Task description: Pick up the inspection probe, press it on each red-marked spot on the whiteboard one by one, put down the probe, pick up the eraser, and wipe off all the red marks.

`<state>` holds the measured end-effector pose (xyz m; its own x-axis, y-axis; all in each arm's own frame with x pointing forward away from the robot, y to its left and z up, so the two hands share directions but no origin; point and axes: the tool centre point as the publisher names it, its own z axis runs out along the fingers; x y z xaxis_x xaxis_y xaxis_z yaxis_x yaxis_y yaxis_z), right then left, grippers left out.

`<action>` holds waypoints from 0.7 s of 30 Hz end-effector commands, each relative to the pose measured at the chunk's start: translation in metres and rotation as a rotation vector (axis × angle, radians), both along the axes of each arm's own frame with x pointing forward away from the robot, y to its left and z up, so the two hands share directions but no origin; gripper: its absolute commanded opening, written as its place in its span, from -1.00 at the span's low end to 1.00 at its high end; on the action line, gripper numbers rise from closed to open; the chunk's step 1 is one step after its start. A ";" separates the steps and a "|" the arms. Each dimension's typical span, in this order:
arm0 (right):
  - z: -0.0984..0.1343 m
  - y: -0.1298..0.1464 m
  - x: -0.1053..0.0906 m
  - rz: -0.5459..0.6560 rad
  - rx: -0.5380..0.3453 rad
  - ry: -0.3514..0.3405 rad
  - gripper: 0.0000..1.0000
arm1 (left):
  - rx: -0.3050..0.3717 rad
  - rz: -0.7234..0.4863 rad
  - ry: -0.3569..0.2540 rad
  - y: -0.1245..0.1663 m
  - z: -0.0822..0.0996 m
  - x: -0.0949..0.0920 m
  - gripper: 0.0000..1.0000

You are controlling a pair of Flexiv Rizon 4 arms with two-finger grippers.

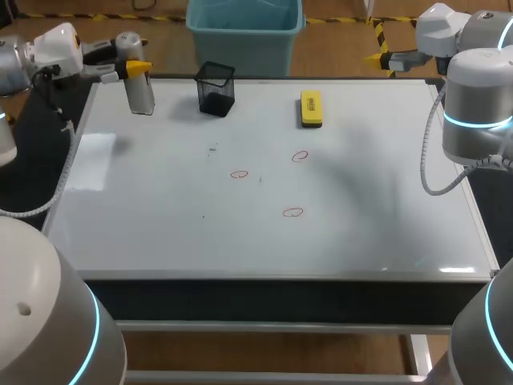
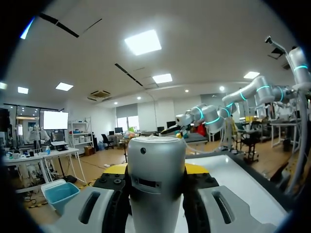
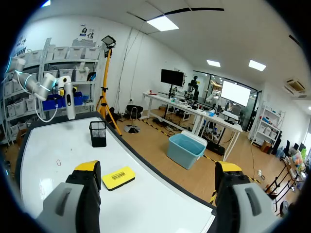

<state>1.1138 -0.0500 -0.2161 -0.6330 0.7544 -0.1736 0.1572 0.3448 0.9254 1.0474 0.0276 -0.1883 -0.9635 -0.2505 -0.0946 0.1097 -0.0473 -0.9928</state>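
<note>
Whiteboard [image 1: 160,233]: smooth, glossy white surface with patches of glare; pale frame that looks like metal.
Probe [image 2: 155,170]: silvery-grey cylinder with a satin sheen, apparently metal.
Eraser [image 1: 311,108]: yellow top, matt, looks like plastic; dark underside, material unclear.
Cup [image 1: 216,90]: black wire mesh, matt.
Right gripper [image 3: 158,167]: matt grey plastic-looking fingers [image 3: 80,194], yellow tips.

Head view: fixed high behind the robot, looking down on the whole whiteboard [image 1: 160,233]; probe [image 1: 141,96] at upper left of the frame, eraser [image 1: 311,108] at upper middle. Left wrist view: set very close behind the probe [image 2: 156,179], facing out across the whiteboard [image 2: 233,184]. Right wrist view: set farther off, facing back across the whiteboard [image 3: 53,160]; eraser [image 3: 118,177] near, probe [image 3: 70,99] far; all three views share the probe.
</note>
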 end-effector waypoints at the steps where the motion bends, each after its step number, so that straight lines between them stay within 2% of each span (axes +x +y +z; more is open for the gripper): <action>1: 0.000 0.000 0.000 0.000 0.000 0.000 1.00 | -0.003 0.062 0.001 -0.001 0.002 -0.004 -1.00; 9: 0.000 0.000 0.000 0.000 0.000 0.000 1.00 | -0.003 0.062 0.001 -0.001 0.002 -0.004 -1.00; 12: -0.010 -0.001 0.014 0.184 -0.128 0.099 1.00 | -0.003 0.062 0.001 -0.001 0.002 -0.004 -1.00; 15: -0.019 0.002 0.022 0.299 -0.150 0.157 1.00 | -0.003 0.062 0.001 -0.001 0.002 -0.004 -1.00; 21: -0.040 0.011 0.035 0.488 -0.271 0.248 1.00 | -0.003 0.062 0.001 -0.001 0.002 -0.004 -1.00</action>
